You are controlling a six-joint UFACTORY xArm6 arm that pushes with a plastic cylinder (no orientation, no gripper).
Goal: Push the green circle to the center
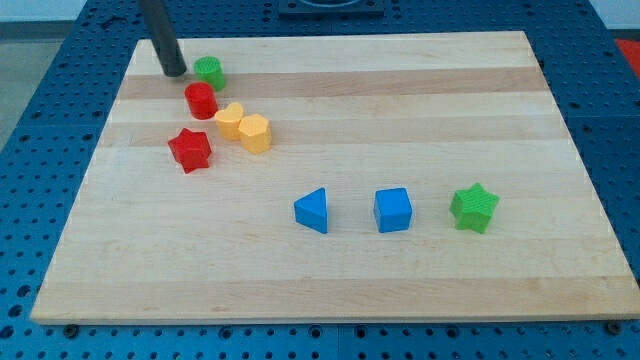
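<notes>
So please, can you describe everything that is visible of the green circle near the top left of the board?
The green circle is a short, bright green cylinder with a ridged side, plastic-looking, standing flat on the wooden board near the view's top left corner. My tip is right beside it on the view's left, close or just touching; I cannot tell which. The red cylinder sits directly below it in the view, very near, perhaps in contact. Nothing lies on top of it.

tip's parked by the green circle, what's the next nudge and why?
Probably slide my tip up and around to the green circle's top-left, then push toward the lower right. My tip sits just left of the circle; board centre lies down-right, and the red cylinder sits right below the circle, so a straight-down push would jam.
</notes>
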